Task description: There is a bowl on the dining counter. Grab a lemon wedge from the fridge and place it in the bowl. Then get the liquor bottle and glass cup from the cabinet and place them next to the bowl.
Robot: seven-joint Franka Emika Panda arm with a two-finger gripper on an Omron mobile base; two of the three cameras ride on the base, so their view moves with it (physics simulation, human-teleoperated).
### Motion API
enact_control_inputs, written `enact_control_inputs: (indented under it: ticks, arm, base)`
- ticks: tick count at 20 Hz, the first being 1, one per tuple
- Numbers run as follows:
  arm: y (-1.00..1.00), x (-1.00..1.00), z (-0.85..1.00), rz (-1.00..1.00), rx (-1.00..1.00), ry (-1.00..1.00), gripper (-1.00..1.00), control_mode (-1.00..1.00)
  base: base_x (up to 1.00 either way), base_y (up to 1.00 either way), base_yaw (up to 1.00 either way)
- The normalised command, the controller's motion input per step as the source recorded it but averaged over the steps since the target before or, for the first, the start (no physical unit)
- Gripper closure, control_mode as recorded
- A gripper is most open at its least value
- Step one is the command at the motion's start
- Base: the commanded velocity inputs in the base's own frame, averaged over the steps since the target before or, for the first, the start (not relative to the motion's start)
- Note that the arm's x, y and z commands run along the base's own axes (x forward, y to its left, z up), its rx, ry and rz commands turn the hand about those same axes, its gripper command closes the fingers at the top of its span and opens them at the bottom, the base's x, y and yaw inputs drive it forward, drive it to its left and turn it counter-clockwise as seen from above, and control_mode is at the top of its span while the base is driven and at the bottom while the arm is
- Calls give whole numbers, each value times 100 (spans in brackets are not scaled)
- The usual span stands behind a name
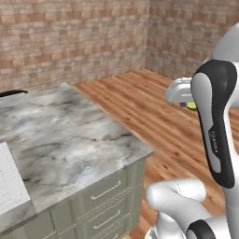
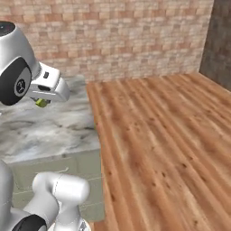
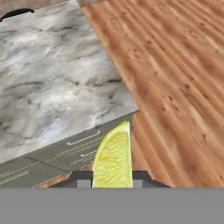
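Note:
My gripper (image 3: 113, 180) is shut on the lemon wedge (image 3: 114, 155), a yellow-green slice standing up between the two dark fingertips. From the base, the white hand hangs above the wooden floor just past the end of the dining counter (image 1: 70, 135), with the lemon wedge (image 1: 192, 107) peeking out under it. In the right base view the gripper (image 2: 42, 101) holds the wedge (image 2: 41, 103) over the counter's marble edge (image 2: 49, 131). The hand view looks down on the counter's corner (image 3: 57, 87). The bowl, fridge, cabinet, liquor bottle and glass cup are out of view.
Sage-green drawers (image 1: 105, 193) face the counter's end. A pale flat panel (image 1: 9, 182) lies at the top's left edge, and a black curved edge (image 1: 11, 93) shows at its far side. Wooden floor (image 2: 158, 144) stretches to brick walls (image 1: 70, 37).

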Motion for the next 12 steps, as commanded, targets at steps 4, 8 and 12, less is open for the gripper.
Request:
enact_control_inputs:
  ticks: [4,8,12]
  arm:
    - [0,0,0,0,0,0,100,100]
    - [0,0,0,0,0,0,100,100]
    - [0,0,0,0,0,0,100,100]
  base:
    - [62,-100,33]
    - [63,-100,32]
    - [65,-100,33]
